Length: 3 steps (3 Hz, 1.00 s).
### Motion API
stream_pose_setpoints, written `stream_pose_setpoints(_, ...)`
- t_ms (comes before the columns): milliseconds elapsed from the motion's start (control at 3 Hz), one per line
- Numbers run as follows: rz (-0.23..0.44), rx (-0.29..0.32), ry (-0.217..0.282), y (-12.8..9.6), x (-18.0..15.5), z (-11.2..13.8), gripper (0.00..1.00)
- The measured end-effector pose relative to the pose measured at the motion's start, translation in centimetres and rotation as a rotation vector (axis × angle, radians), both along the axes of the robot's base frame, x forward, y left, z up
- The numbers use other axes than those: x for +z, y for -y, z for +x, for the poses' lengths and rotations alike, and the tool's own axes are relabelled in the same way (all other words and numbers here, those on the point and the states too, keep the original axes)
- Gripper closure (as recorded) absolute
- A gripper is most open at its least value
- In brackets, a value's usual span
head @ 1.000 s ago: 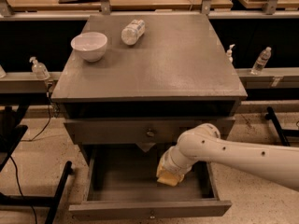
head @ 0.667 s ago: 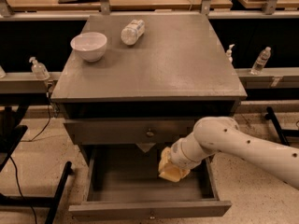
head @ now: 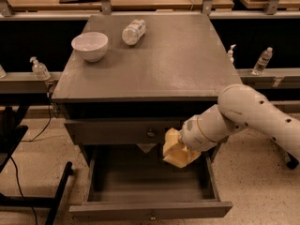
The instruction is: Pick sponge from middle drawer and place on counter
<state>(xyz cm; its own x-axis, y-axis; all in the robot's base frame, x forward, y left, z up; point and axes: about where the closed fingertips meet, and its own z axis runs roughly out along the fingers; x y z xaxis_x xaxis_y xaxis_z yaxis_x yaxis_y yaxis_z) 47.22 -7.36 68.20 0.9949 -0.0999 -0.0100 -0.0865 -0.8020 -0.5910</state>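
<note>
Camera view: the end effector point(head: 182, 148) is closed on the sponge point(head: 175, 157), which hangs just below the front edge of the bench point(head: 178, 64), above the floor of the open drawer point(head: 136, 185) and level with the shut drawer front point(head: 108, 132). Judged stage: the pickup is done; raising the sponge past that edge and setting it on the bench remain. A white bowl point(head: 89, 45) and a lying bottle point(head: 133, 32) occupy the far left part of the bench. The overhanging front edge is the likely obstacle.
</note>
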Motion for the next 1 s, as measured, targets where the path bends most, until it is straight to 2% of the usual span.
stream_pose_setpoints(333, 0.007, -0.004, 0.032, -0.4, 6.6, -0.1, 1.0)
stream_pose_setpoints(667, -0.013, -0.027, 0.063, -0.7, 10.4, 0.1, 1.0)
stream_pose_setpoints(1000, -0.032, -0.063, 0.089, -0.6, 18.9, -0.2, 1.0)
